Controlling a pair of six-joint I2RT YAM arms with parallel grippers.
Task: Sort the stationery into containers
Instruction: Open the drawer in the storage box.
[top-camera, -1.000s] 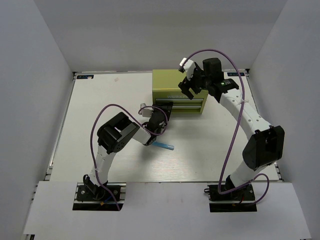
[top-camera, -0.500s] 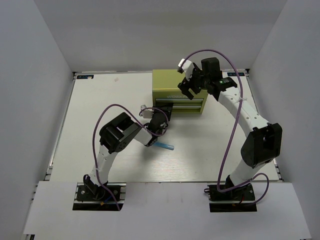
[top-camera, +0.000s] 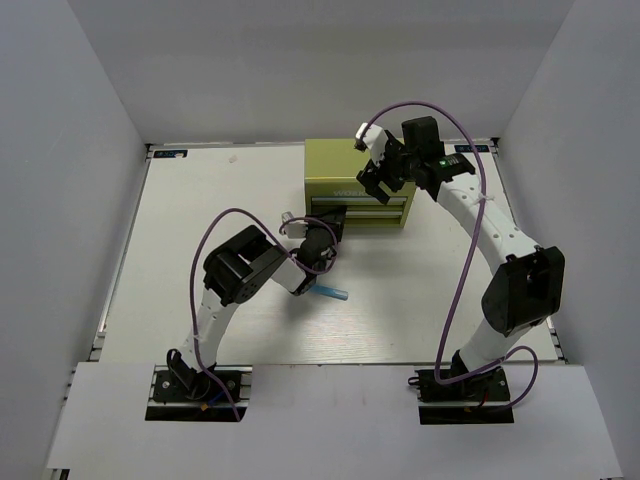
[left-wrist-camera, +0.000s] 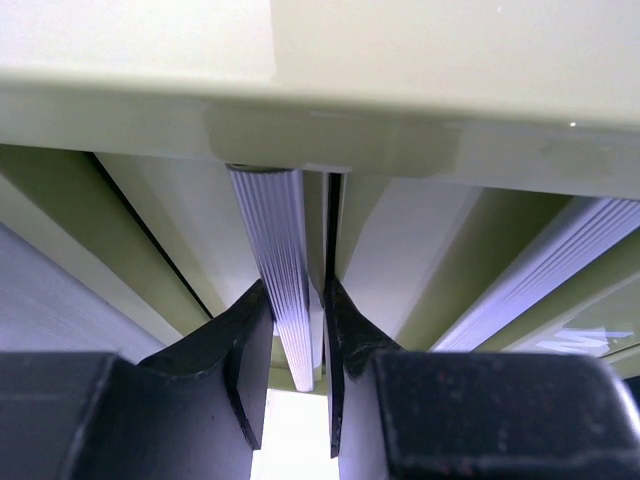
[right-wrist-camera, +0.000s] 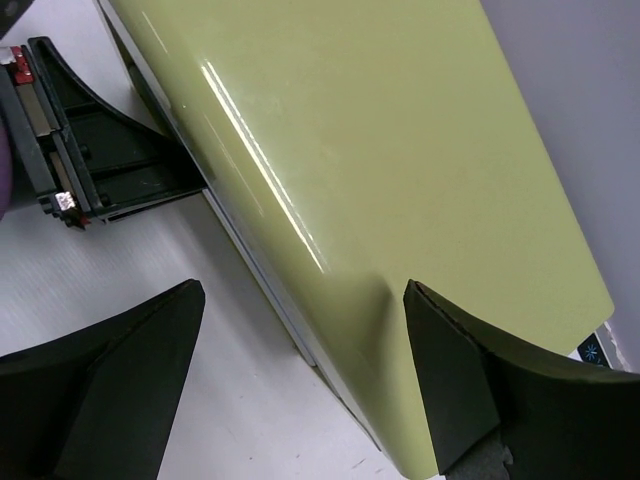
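where the white table (top-camera: 200, 220) meets its far edge stands the olive-green box (top-camera: 335, 165), front drawers facing the arms; item one, left gripper (top-camera: 333, 218), pressed against the left part of the drawer front; its fingers (left-wrist-camera: 245, 345) pinch a ribbed silver drawer handle (left-wrist-camera: 275, 250) from both sides, clamped tight on it; a second ribbed strip (left-wrist-camera: 545, 285) runs off to the right in the left wrist view; item two, right gripper (top-camera: 374, 183), hanging above the box's front right part, jaws spread wide, nothing between them but the box's glossy top below; item three, one light blue stick (top-camera: 332, 292), lying flat on the table in front of the box and apart from it, its left end hidden under the left arm's wrist; purple cable (top-camera: 225, 215) loops over the left arm; plain white walls (top-camera: 80, 120) enclose three sides; the other sticks cannot be made out in any view
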